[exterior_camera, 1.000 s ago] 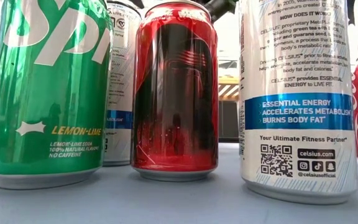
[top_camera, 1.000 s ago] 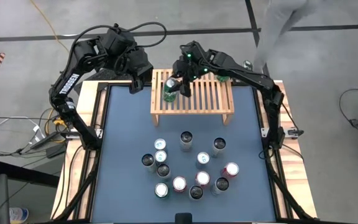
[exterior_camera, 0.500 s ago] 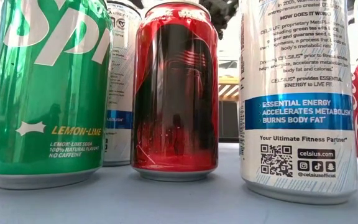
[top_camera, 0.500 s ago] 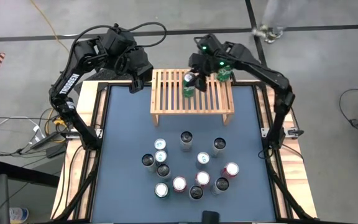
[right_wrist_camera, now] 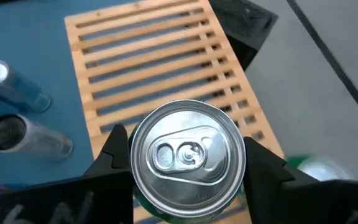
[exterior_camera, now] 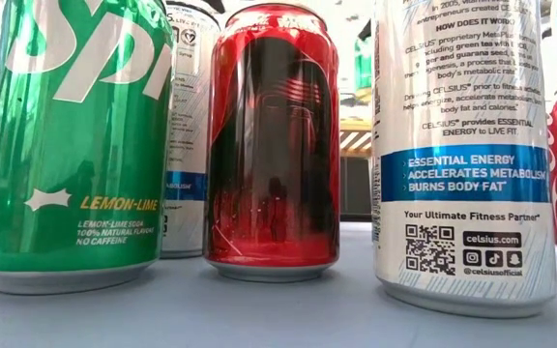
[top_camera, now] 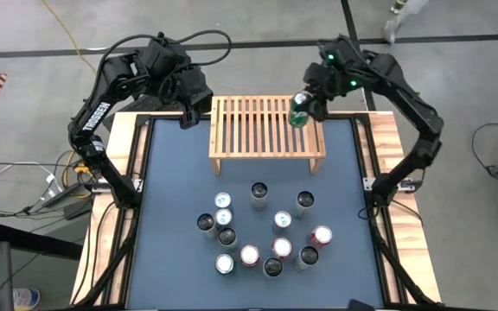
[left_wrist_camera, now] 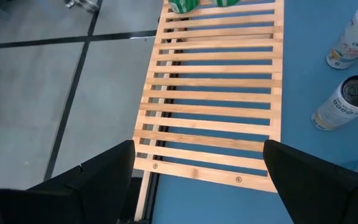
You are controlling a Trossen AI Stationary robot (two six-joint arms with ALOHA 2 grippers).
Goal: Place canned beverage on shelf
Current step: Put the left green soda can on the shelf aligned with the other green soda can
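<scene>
The shelf (top_camera: 262,130) is a low light-wood slatted rack at the far end of the blue mat. It also shows in the left wrist view (left_wrist_camera: 210,93) and the right wrist view (right_wrist_camera: 148,56). My right gripper (top_camera: 303,105) hangs over the shelf's far right corner, shut on a green can with a silver top (right_wrist_camera: 185,155). A second green can (right_wrist_camera: 309,171) shows blurred close beside it. My left gripper (left_wrist_camera: 197,186) waits open off the shelf's left end (top_camera: 193,108), with nothing between its fingers. My right gripper pinches the green can's side wall just under its top rim (right_wrist_camera: 129,163), one finger (right_wrist_camera: 114,155) on each side. The fingers slant down from above and from the far right. The can hangs below them, top up, clear of the shelf's slats.
Several cans stand in a cluster on the mat's near half (top_camera: 258,229). In the low view a green can (exterior_camera: 66,135), a red one (exterior_camera: 274,135) and a white one (exterior_camera: 462,145) fill the foreground. Someone's leg shows beyond the table's far right (top_camera: 400,13).
My right gripper has carried the green can from over the shelf's left part toward the table's right edge, along the shelf's far side, rising a little. The can has stayed in the fingers and clear of the slats.
</scene>
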